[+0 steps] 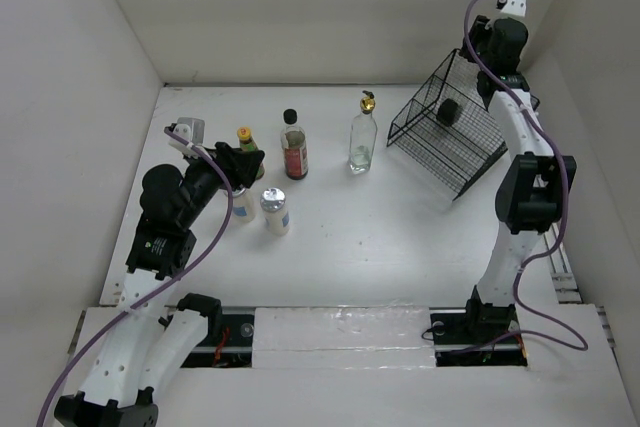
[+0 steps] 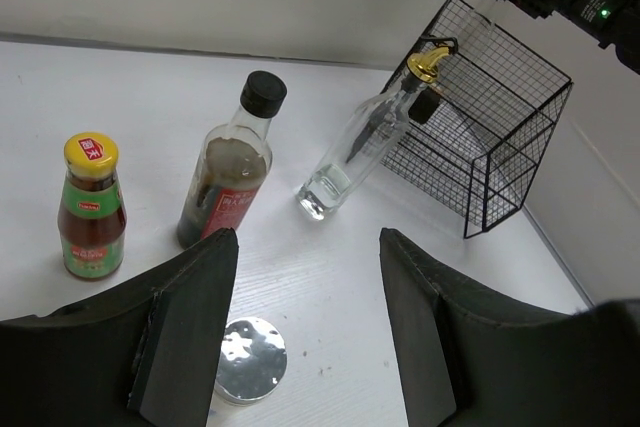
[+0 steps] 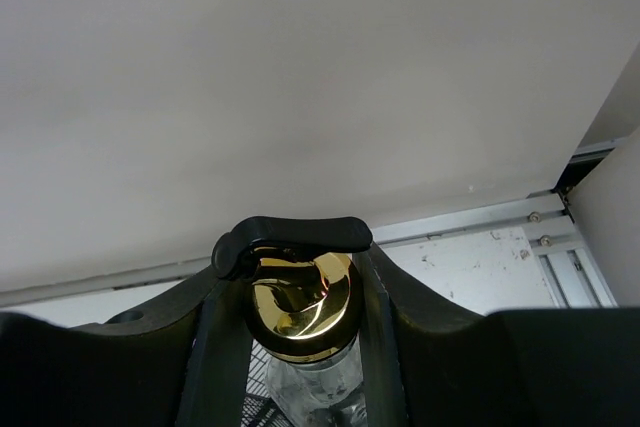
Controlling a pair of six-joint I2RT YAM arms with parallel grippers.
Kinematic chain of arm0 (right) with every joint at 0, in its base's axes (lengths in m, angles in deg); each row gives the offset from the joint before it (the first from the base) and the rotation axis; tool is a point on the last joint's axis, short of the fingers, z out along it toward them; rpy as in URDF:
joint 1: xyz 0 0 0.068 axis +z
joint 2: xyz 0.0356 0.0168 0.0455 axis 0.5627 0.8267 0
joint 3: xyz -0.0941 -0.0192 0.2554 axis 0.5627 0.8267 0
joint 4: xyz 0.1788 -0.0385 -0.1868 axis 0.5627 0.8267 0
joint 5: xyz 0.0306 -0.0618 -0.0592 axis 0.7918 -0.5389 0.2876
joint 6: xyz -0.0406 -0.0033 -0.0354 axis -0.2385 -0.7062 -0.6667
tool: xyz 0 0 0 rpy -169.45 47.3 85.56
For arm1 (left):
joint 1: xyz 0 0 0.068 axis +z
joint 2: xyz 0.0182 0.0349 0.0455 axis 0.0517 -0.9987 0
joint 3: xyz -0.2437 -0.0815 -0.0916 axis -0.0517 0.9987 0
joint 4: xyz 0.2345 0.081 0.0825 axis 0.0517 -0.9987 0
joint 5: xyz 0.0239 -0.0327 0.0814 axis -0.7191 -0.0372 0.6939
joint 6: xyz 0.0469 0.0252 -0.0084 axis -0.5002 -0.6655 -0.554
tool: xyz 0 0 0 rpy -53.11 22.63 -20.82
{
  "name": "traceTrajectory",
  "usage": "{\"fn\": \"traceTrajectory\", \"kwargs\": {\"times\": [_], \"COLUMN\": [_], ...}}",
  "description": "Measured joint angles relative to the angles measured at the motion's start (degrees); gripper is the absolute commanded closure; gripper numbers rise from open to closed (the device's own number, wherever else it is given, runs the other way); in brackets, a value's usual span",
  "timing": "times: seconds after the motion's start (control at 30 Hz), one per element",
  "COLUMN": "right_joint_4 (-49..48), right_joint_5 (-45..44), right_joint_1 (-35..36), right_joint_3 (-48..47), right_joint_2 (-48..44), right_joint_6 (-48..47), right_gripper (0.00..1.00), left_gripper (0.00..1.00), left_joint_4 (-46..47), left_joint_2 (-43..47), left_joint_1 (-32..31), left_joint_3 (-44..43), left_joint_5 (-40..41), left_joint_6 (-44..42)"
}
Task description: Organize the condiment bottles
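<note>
Item 1: left gripper (image 2: 308,242). I see its fingers (image 2: 190,322) partly open, pinching nothing. It hovers high over the left part of the white table (image 1: 380,237), above the short bottles.

Item 2: short white bottle with a silver cap (image 1: 276,213). Upright on the table, in front of the back row, just right of the left gripper.

Item 3: second short white bottle with a blue label (image 1: 243,209). Upright, just beside item 2 on its left. In the overhead view its top is hidden under the left gripper. A silver cap shows beneath the finger gap in the left wrist view, but I cannot tell which of the two short bottles it belongs to.

Item 4: yellow-capped bottle with a green and red label (image 2: 90,209). Upright, left end of the back row, just beyond the left gripper.

Item 5: black-capped bottle with a red label (image 1: 294,152). Upright, near item 4 on its right, not touching it.

Item 6: standing clear glass bottle with a gold pourer (image 1: 363,142). Upright, between item 5 and the basket, touching neither.

Item 7: right gripper (image 3: 300,272). Its fingers press on either side of the gold top of the held clear glass bottle with a gold pourer (image 3: 300,317), pinching it. The gripper is raised over the basket at the far right.

Item 8: black wire basket (image 2: 500,117). Tilted, at the far right of the table, well apart from the short bottles. There is a small dark item (image 1: 447,110) inside that I cannot identify.
</note>
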Motion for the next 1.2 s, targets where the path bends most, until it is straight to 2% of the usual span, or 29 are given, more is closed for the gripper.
{"fn": "traceTrajectory", "kwargs": {"times": [0.07,0.17,0.2,0.23,0.33,0.4,0.43,0.57,0.7,0.87,0.9,1.0,1.07,1.1,1.2], "right_joint_4": [-1.51,-3.3,-3.85,-4.28,-6.23,-7.06,-7.04,-6.91,-6.97,-8.37,-8.63,-9.92,-10.29,-10.01,-9.2], "right_joint_5": [0.07,0.07,0.07,0.07,0.07,0.04,0.0,-0.07,-0.07,-0.15,-0.02,0.15,0.26,0.48,1.18], "right_joint_1": [0.0,0.0,0.0,0.0,0.15,0.28,0.37,0.74,1.79,5.05,6.16,9.86,12.79,14.1,17.62], "right_joint_3": [0.09,1.05,1.36,1.46,2.8,4.07,4.59,5.35,5.84,10.91,12.35,17.9,22.82,24.83,30.14], "right_joint_2": [0.44,0.44,0.44,0.44,0.17,-0.48,-0.96,-3.78,-9.18,-19.67,-21.75,-27.26,-30.56,-31.69,-34.07], "right_joint_6": [0.46,0.81,0.9,0.92,1.4,1.81,1.97,2.32,2.4,2.86,3.13,3.82,4.22,4.26,4.74], "right_gripper": [0.91,0.83,0.78,0.66,0.49,0.44,0.37,0.23,0.17,0.21,0.28,0.39,0.57,0.62,0.62], "left_gripper": [0.45,0.45,0.45,0.45,0.45,0.43,0.43,0.42,0.41,0.41,0.41,0.4,0.4,0.4,0.4], "left_joint_4": [0.07,0.26,0.33,0.37,0.55,0.7,0.79,0.79,0.79,0.76,0.76,0.72,0.72,0.72,0.74], "left_joint_2": [-0.02,-0.07,-0.07,-0.07,-0.07,-0.07,-0.07,-0.04,0.42,0.81,0.81,0.85,0.96,1.07,1.31], "left_joint_1": [0.0,0.0,0.0,0.0,0.0,0.0,0.0,0.0,0.0,0.0,0.0,0.0,0.0,0.0,0.0], "left_joint_3": [0.0,0.0,0.0,0.0,0.0,0.0,0.0,0.0,0.0,0.0,0.0,0.0,0.0,0.0,0.0], "left_joint_5": [0.0,0.0,0.0,0.0,0.0,-0.17,-0.24,-0.55,-0.42,-0.13,0.0,0.24,0.31,0.31,0.33], "left_joint_6": [0.0,0.0,0.0,0.0,0.0,0.0,0.0,0.02,0.13,0.22,0.22,0.26,0.35,0.35,0.37]}}
